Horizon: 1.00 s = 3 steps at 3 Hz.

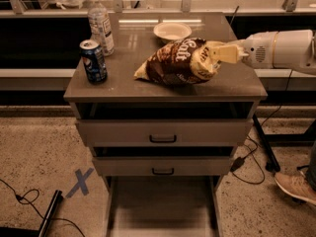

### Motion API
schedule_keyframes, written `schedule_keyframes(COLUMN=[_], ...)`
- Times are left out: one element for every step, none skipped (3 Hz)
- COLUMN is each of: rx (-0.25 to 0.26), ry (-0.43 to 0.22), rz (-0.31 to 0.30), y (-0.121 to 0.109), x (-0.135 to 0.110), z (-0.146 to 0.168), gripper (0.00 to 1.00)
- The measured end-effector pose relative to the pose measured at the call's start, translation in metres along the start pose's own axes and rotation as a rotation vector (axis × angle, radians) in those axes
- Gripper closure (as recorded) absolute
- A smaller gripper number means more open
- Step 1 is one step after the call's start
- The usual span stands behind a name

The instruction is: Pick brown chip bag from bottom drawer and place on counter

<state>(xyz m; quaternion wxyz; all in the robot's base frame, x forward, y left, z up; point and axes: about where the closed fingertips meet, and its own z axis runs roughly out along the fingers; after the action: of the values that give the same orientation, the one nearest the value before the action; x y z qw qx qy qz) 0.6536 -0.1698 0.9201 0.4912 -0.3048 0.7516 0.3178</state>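
The brown chip bag [177, 60] lies on its side on the counter [123, 80], right of the middle. My gripper [219, 53] reaches in from the right at counter height and is opening at the bag's pale yellow right end. The white arm stretches off to the right edge. The bottom drawer [163, 206] is pulled out below the cabinet, and its flat floor shows nothing on it.
A blue soda can [94, 60] and a water bottle [100, 23] stand at the counter's left. A pale bowl [172, 31] sits at the back. The two upper drawers are partly open. A person's shoe [296, 186], cables and a blue X mark [79, 181] are on the floor.
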Motion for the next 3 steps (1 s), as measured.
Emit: schedule_keyframes(rx=[-0.005,-0.009,-0.014], ry=[0.002,0.003,0.004], rz=[-0.001,-0.001,-0.001], y=[0.0014,0.0028,0.0041], x=[0.0002,0.0003,0.0004], z=[0.0029,0.0055,0.0080], gripper=[0.60,0.37,0.14])
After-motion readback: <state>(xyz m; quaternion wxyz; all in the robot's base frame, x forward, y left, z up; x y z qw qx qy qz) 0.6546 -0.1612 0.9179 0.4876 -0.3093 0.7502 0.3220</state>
